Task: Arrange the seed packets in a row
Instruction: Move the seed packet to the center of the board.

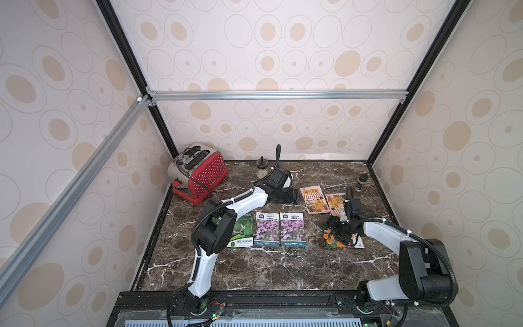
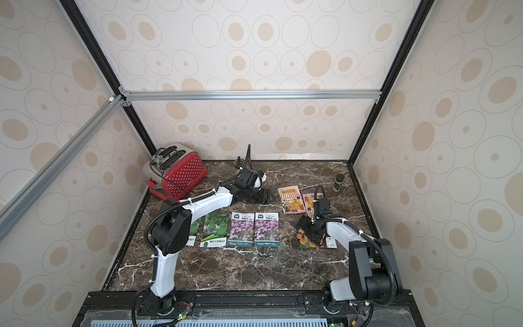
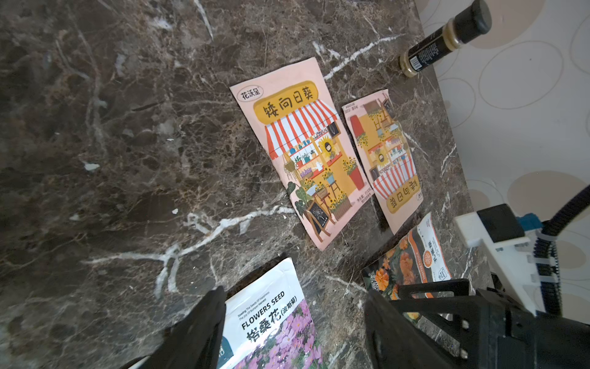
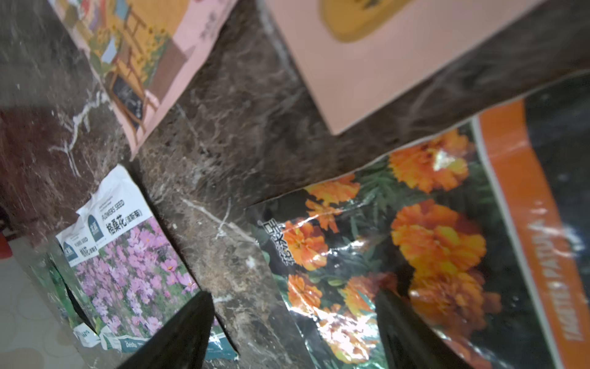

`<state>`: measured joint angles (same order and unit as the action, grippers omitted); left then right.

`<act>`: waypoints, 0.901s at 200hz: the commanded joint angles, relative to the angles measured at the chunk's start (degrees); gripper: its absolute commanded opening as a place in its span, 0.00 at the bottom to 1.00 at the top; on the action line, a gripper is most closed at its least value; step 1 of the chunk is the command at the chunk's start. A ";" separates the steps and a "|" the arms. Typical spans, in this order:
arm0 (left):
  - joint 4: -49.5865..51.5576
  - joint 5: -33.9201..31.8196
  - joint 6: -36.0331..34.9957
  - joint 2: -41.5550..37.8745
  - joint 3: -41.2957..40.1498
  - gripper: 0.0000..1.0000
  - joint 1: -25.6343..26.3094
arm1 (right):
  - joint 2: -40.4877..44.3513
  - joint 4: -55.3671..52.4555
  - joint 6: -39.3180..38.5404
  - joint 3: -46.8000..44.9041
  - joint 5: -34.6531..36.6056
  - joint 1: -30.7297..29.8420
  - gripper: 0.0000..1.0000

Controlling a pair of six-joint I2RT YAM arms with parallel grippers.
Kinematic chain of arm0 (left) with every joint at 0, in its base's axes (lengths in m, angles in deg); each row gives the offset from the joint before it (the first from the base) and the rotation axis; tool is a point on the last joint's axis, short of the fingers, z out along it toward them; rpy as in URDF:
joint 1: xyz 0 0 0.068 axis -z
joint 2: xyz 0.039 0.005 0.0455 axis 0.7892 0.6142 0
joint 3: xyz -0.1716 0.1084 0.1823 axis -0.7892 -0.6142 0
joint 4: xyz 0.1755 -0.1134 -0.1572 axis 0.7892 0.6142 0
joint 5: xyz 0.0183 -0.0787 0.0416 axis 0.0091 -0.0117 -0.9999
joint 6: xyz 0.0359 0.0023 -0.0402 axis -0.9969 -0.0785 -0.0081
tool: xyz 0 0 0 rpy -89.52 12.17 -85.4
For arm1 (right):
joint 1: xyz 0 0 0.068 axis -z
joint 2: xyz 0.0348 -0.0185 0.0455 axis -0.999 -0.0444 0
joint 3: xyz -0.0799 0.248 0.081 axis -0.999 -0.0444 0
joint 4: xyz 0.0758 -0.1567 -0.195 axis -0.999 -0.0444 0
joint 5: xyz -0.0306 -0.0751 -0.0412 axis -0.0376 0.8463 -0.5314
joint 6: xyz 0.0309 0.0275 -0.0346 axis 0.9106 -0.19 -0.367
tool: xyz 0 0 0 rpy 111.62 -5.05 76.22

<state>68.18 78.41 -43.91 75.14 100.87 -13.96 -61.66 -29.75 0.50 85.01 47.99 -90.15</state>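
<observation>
Currently my right jaws are wide, straddling an edge of the marigold packet [image 4: 415, 239]. It lies on the bench [image 1: 268, 269] in line with the gourd packets [image 2: 215, 229] and purple packets [image 1: 267, 229], slightly skewed, probably its row slot. My left jaws are wide and empty, hanging beside the two shop-front packets [image 1: 314, 199], likely next.

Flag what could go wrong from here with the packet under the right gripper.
The right gripper hangs open over the flat, glossy marigold packet; a pinch may slip off it.
That packet's corner lies near the upside-down shop-front packet; dragging could shove it further askew.
</observation>
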 commanded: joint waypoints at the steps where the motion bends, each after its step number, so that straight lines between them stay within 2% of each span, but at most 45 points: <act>1: -1.09 0.35 -0.83 -0.36 0.83 0.70 0.09 | 4.09 -6.38 1.27 -2.15 3.29 5.32 0.84; 52: -1.34 0.95 -0.60 0.91 1.04 0.70 0.09 | 10.14 -11.18 -1.51 0.06 7.65 21.07 0.84; 65: -0.60 1.15 -0.68 1.47 1.68 0.70 -0.01 | 11.75 -12.01 -2.69 1.75 8.99 22.82 0.84; 78: -0.12 1.23 -0.78 1.76 1.88 0.70 0.00 | 13.61 -12.77 -3.95 3.62 9.32 22.83 0.84; 95: 0.00 1.18 -0.78 2.04 1.70 0.70 -0.09 | 14.72 -11.65 -4.12 4.55 5.07 22.21 0.85; 122: 0.77 1.53 -0.86 2.72 2.56 0.70 -0.09 | 13.30 -11.75 -3.23 5.24 0.48 15.92 0.85; 157: 1.61 1.40 -1.18 3.16 3.37 0.70 -0.09 | 11.73 -6.66 2.53 0.16 -5.57 7.88 0.85; 180: 1.93 1.66 -1.22 3.67 3.89 0.70 -0.09 | 10.94 -5.59 4.52 -2.62 -7.53 6.49 0.85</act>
<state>69.07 79.57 -43.93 77.39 101.61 -13.96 -49.94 -36.35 1.09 85.32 44.05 -82.59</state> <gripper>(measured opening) 0.704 0.848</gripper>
